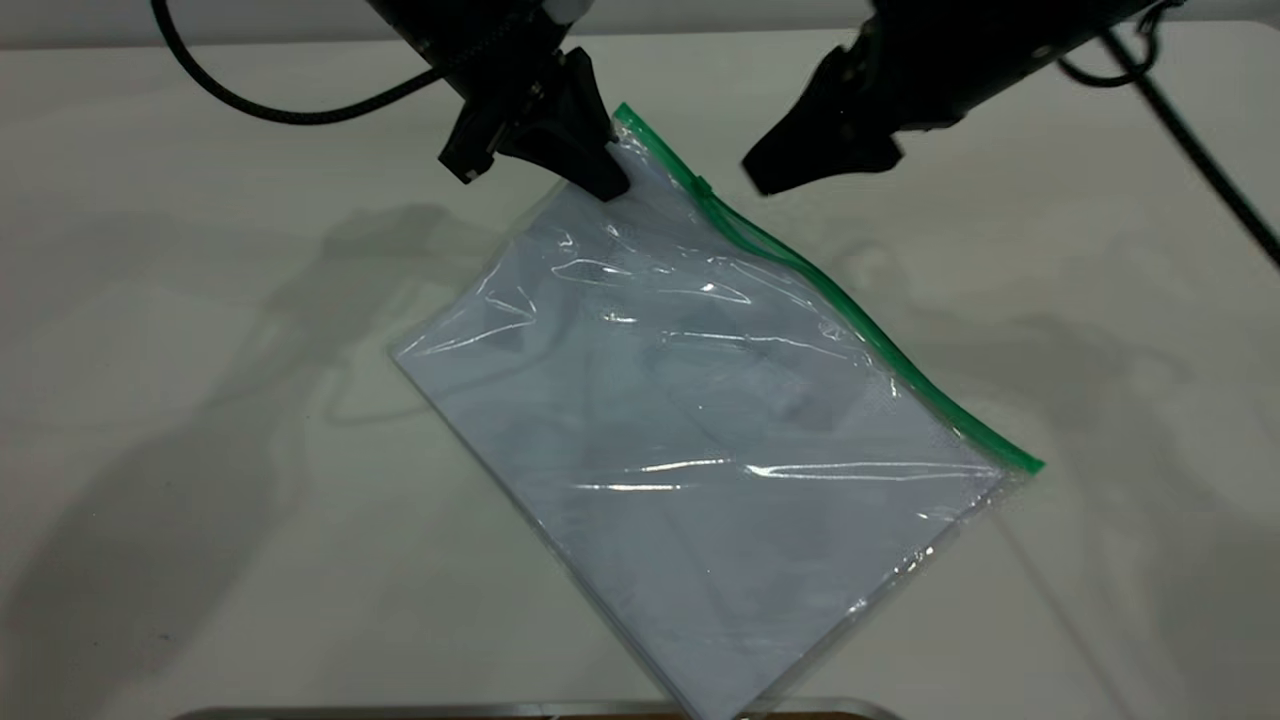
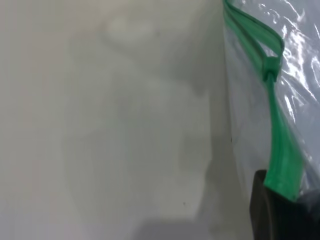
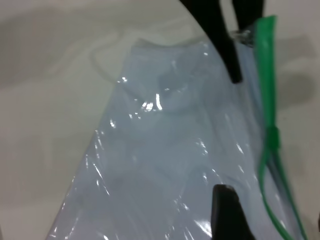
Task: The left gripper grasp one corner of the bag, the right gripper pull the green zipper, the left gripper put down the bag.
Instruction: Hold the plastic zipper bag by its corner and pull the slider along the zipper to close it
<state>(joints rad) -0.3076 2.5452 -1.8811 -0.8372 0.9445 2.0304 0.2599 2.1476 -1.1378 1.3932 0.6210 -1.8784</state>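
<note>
The left pincer [image 1: 610,165] is pressed together on the top corner of the bag [image 1: 700,430], pinching the plastic right at the end of the green zipper [image 1: 850,315]; in the left wrist view its dark tip [image 2: 280,212] grips the end of the green strip [image 2: 280,150]. From that held corner the bag slopes down and away across the pale worktop [image 1: 200,400], its far lower corner reaching the near edge of the scene, with white sheets showing through the clear, wrinkled plastic. The zipper runs from the left pincer along the bag's long edge, and the small green slider [image 1: 705,188] sits a short way along it, between the two pincers; past the slider the strip's two halves stand apart. The right pincer [image 1: 765,175] hangs just beside the slider, apart from the bag and holding nothing. In the right wrist view one of its fingers [image 3: 225,210] shows over the bag [image 3: 165,165] near the slider [image 3: 272,137], and this pincer is spread.
</note>
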